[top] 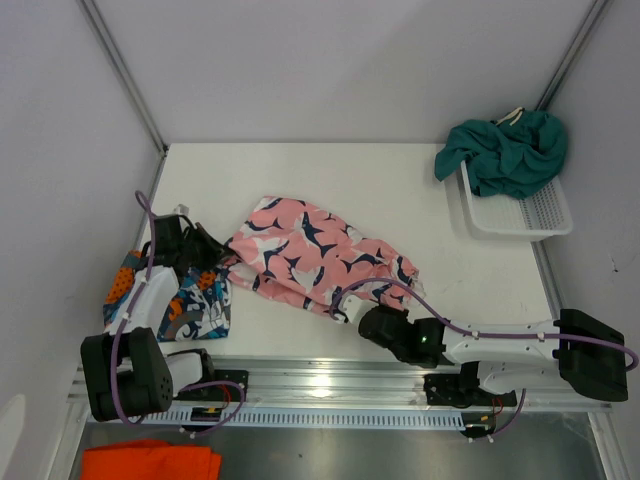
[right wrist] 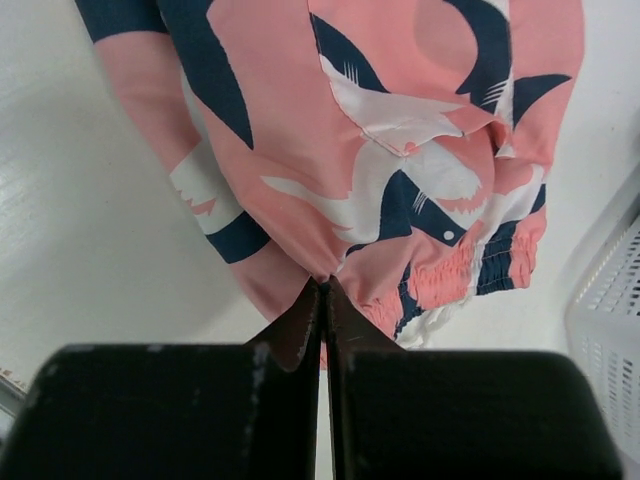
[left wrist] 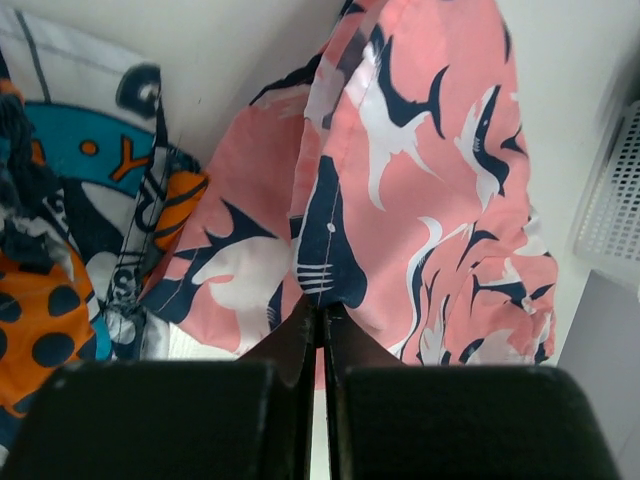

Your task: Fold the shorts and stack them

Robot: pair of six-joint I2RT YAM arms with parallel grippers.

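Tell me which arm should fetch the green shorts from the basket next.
Probably the right. The green shorts lie over the basket at the far right, on that arm's side. The left end effector sits far left. It and the right end effector are both shut on the pink shorts.

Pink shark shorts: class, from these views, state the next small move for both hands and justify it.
Probably bring the hands slightly toward the front and down to lay the held edges on the table, then let go. The left hand and right hand each pinch an edge of the pink shark shorts, which lie wrinkled and bunched on the table.
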